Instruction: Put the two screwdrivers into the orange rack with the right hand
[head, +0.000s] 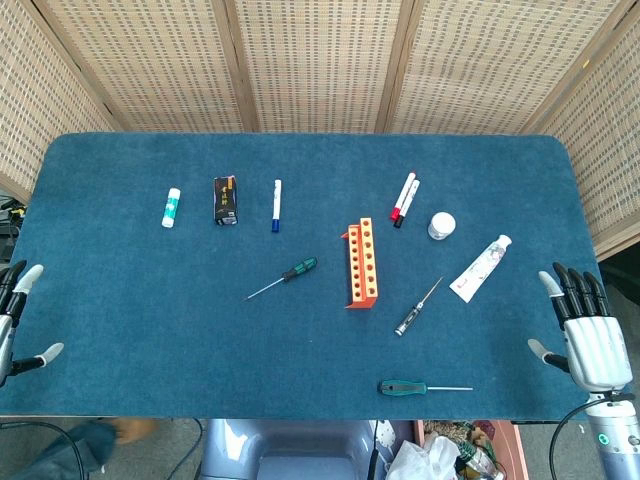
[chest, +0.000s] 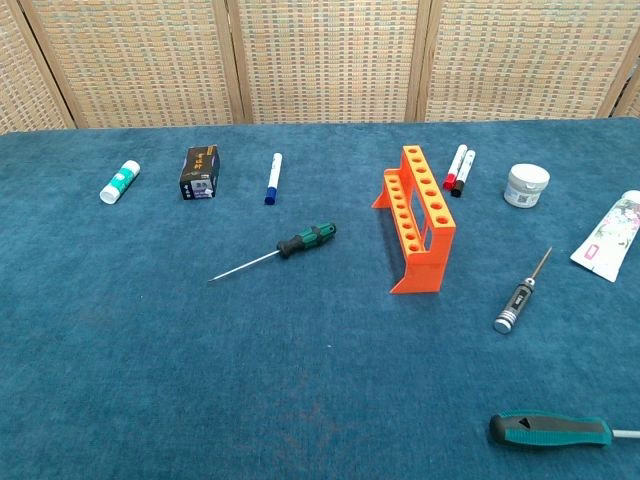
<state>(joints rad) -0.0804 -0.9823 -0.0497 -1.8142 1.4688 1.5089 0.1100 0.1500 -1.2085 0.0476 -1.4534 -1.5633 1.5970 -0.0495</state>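
An orange rack (head: 362, 264) (chest: 419, 216) with a row of holes stands upright near the table's middle. One green-handled screwdriver (head: 285, 276) (chest: 277, 251) lies to its left, tip pointing front-left. A second green-handled screwdriver (head: 420, 387) (chest: 550, 430) lies near the front edge, tip pointing right. My right hand (head: 583, 328) hangs at the table's right front corner, fingers spread, holding nothing. My left hand (head: 14, 320) is at the left edge, fingers apart and empty. Neither hand shows in the chest view.
A small black precision driver (head: 417, 307) (chest: 522, 295) lies right of the rack. Two markers (head: 403, 199), a white jar (head: 441, 225) and a tube (head: 481, 267) lie at back right. A glue stick (head: 171, 207), a black box (head: 225, 200) and a blue pen (head: 276, 205) lie at back left.
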